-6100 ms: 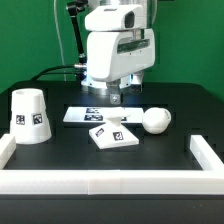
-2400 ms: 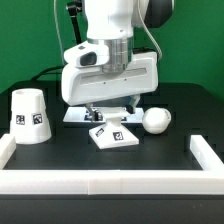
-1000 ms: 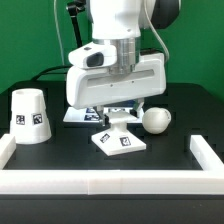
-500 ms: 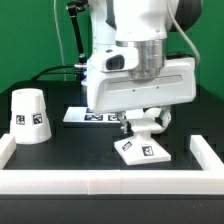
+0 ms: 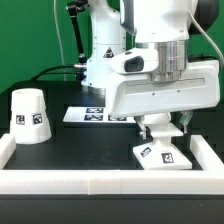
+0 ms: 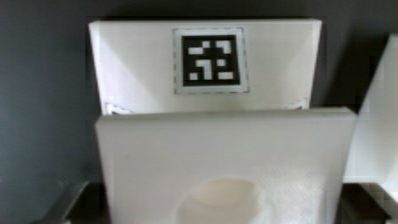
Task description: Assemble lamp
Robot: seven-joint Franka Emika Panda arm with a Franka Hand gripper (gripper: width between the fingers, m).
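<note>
My gripper [image 5: 160, 133] is shut on the flat square lamp base [image 5: 160, 157] and holds it low over the black table, near the front corner on the exterior view's right. In the wrist view the base [image 6: 222, 140] fills the picture, with a tag [image 6: 214, 58] on it and a round socket [image 6: 222, 198] between the dark fingers [image 6: 365, 195]. The tapered shade [image 5: 29, 115] stands on the exterior view's left, apart from the gripper. The bulb is hidden behind the arm.
The marker board [image 5: 85, 114] lies at the back of the table, partly behind the arm. White rails edge the front [image 5: 100, 184] and the exterior view's right side [image 5: 209, 158], close to the held base.
The gripper came down on the base in the middle of the table, shut on it, and has carried it toward the exterior view's right and front. The shade has not moved.
</note>
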